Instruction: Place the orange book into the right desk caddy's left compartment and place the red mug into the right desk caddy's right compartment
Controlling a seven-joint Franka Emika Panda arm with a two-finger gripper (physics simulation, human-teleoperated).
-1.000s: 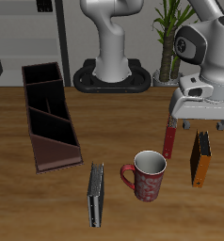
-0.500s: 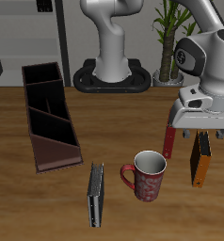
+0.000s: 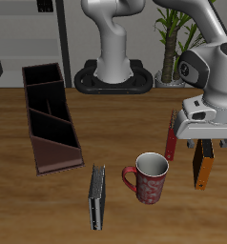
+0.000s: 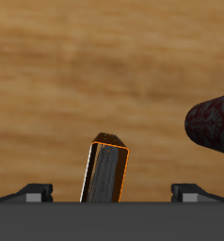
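Observation:
The orange book stands upright on its edge on the table, its dark face and orange cover also showing in the wrist view. My gripper hangs open just above it, one fingertip on each side of the book's top edge and neither touching it. The red mug stands upright beside the book, a little nearer the table's front edge; its speckled side shows in the wrist view. The desk caddy lies far across the table with its sections open to the top.
A slim red book stands upright close beside the gripper and the orange book. A dark grey book stands near the front edge between the caddy and the mug. The robot's base and a potted plant are at the back.
The gripper has come down and moved slightly toward the table's front, from above the orange book to just over its top edge. Nothing on the table has moved.

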